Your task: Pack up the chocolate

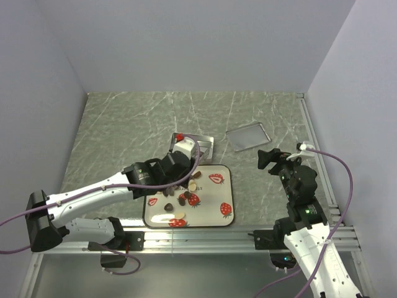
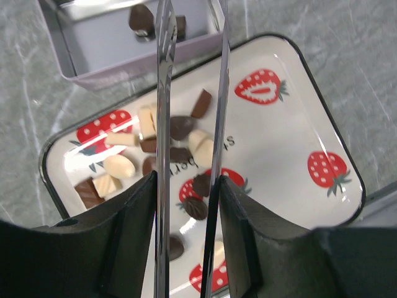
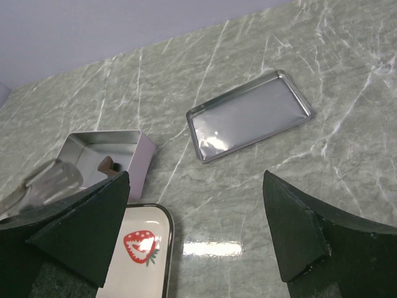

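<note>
Several chocolate pieces (image 2: 183, 127), dark brown, light brown and cream, lie on the left half of the strawberry-print tray (image 2: 291, 112). A few dark pieces (image 2: 141, 18) lie inside the open lilac tin (image 2: 93, 56) behind the tray. My left gripper (image 2: 188, 186) hovers over the tray, shut on metal tongs (image 2: 162, 93). The tongs' two arms stand apart and reach over the tin's near wall, with nothing between them. Seen from above, the left gripper (image 1: 177, 164) is over the tray's far edge, a little left of its middle. My right gripper (image 3: 196, 174) is open and empty, above bare table right of the tray.
The tin's flat metal lid (image 1: 247, 136) lies on the marble table behind and right of the tray (image 1: 226, 180), near the right gripper (image 1: 268, 158). The tin (image 1: 205, 146) touches the tray's far edge. Walls close the table on three sides.
</note>
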You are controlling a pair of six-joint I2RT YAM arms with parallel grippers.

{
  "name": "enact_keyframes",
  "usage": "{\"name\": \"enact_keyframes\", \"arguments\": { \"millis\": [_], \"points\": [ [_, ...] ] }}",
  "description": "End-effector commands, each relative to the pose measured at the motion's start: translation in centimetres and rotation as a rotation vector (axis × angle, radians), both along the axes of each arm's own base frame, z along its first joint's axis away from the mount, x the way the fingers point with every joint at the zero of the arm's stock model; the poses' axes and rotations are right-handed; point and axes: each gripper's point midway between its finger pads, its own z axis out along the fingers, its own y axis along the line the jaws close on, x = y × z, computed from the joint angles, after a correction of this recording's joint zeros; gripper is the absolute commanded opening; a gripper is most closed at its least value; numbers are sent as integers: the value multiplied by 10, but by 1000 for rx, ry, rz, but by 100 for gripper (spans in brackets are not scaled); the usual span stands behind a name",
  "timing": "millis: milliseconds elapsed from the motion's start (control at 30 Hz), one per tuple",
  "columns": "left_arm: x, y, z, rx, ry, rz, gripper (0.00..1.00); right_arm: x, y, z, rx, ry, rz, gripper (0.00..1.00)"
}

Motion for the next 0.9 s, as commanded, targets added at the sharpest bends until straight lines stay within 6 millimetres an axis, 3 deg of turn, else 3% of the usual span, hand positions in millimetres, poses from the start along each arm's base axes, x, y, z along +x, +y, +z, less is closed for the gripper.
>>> {"name": "enact_keyframes", "arguments": {
  "millis": [0, 167, 567, 867],
  "points": [
    [-13, 1, -4, -12, 17, 29, 49, 4, -3, 15, -4, -47, -14, 94],
    [-27, 3, -20, 3, 36, 50, 49, 4, -3, 15, -5, -47, -11, 94],
    [-38, 10, -59, 90, 107, 75, 49, 5, 0, 14, -3, -46, 2, 94],
    [-47, 13, -59, 54, 120, 54, 49, 7, 2, 13, -4, -43, 9, 94]
  ]
}}
